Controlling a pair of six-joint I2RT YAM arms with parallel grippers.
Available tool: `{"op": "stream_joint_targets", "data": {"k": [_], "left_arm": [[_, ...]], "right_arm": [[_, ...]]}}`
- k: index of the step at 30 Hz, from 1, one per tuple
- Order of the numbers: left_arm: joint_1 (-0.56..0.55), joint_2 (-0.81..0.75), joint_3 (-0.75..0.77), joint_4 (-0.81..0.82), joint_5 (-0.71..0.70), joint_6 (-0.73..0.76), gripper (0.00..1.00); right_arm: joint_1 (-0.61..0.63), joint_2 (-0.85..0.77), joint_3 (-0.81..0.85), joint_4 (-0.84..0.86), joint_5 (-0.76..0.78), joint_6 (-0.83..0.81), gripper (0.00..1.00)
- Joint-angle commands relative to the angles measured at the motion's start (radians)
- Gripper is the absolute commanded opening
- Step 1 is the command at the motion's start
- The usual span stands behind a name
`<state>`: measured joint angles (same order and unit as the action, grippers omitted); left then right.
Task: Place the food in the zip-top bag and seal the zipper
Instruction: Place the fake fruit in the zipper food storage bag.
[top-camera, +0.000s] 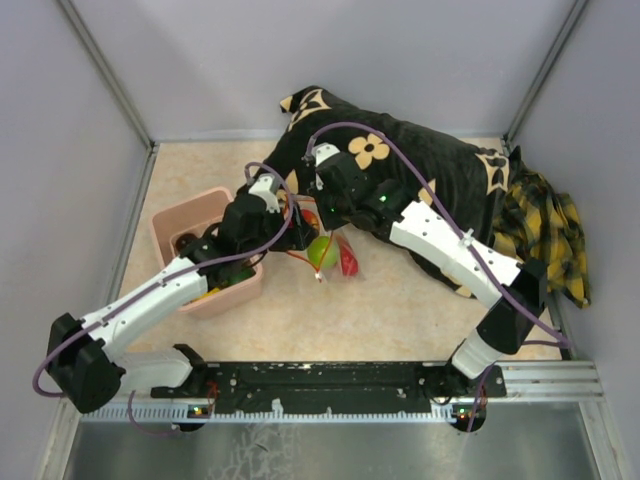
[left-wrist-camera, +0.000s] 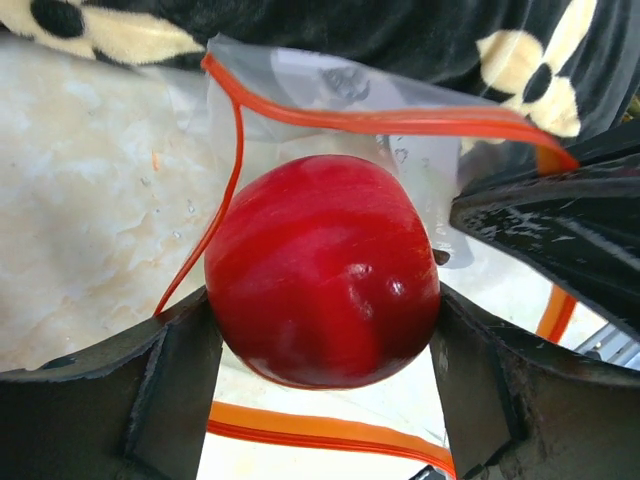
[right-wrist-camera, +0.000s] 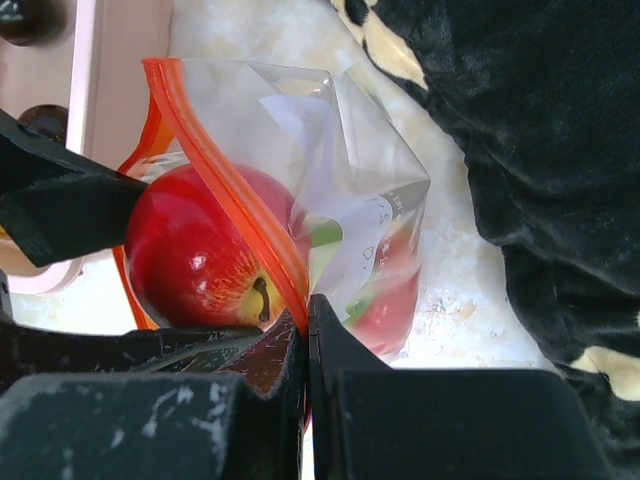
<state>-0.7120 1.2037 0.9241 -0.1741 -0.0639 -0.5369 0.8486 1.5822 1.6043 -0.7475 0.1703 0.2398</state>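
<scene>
1. The left gripper (left-wrist-camera: 325, 335) holds a red apple (left-wrist-camera: 320, 270). Its jaws are spread wide because the fruit fills the whole gap between them, and the pair takes up the centre of the left wrist view.
2. The apple is at the mouth of the bag (right-wrist-camera: 375, 170), which lies on the table (top-camera: 330, 320) near the middle of the top view. One run of the zipper (right-wrist-camera: 225, 180) passes above the fruit and another below it. I judge it to be between the two lips but not deep inside.
3. The right gripper (right-wrist-camera: 307, 335), at bottom centre of the right wrist view, is pinched tight on the zipper. Lifting that one lip seems meant to hold the floppy mouth agape for the other arm.
4. Other food (right-wrist-camera: 385, 300), red and green, shows through the clear plastic in the lower part of the bag, so some loading looks done.
5. The tub (top-camera: 190, 203), at the left of the top view, has more pieces in it. Sealing therefore looks some way off.
6. The apple probably needs to go further past the lip before the jaws let go. It is round and glossy and could roll back out.
7. A black flowered cloth (top-camera: 420, 160) lies just beyond the bag at the top and plays no part.
</scene>
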Motion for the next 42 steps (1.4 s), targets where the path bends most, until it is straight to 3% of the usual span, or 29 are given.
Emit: {"op": "stream_joint_targets", "data": {"k": [1, 3, 9, 18, 23, 30, 37, 42], "left_arm": [[-0.01, -0.011, 0.073, -0.035, -0.035, 0.006, 0.84], [-0.01, -0.019, 0.085, -0.039, -0.026, 0.001, 0.92], [-0.011, -0.043, 0.103, -0.064, -0.037, -0.008, 0.98], [-0.01, -0.117, 0.228, -0.411, -0.126, -0.031, 0.96], [-0.009, -0.107, 0.179, -0.448, -0.136, -0.075, 0.91], [-0.007, -0.04, 0.107, -0.372, -0.091, -0.109, 0.65], [-0.005, -0.002, 0.046, -0.352, -0.147, -0.128, 0.54], [-0.003, 0.016, 0.07, -0.343, -0.097, -0.121, 0.3]], "right_arm": [[0.001, -0.031, 0.008, 0.044, -0.007, 0.007, 0.0], [0.001, -0.031, 0.004, 0.044, -0.005, 0.007, 0.0], [0.0, -0.033, -0.005, 0.05, -0.004, 0.01, 0.0], [-0.017, -0.051, -0.026, 0.056, -0.005, 0.014, 0.0], [-0.019, -0.049, -0.029, 0.069, -0.028, 0.016, 0.0], [-0.019, -0.061, -0.042, 0.073, -0.027, 0.02, 0.0], [-0.02, -0.071, -0.054, 0.077, -0.027, 0.024, 0.0], [-0.024, -0.07, -0.06, 0.079, -0.019, 0.021, 0.0]]}}
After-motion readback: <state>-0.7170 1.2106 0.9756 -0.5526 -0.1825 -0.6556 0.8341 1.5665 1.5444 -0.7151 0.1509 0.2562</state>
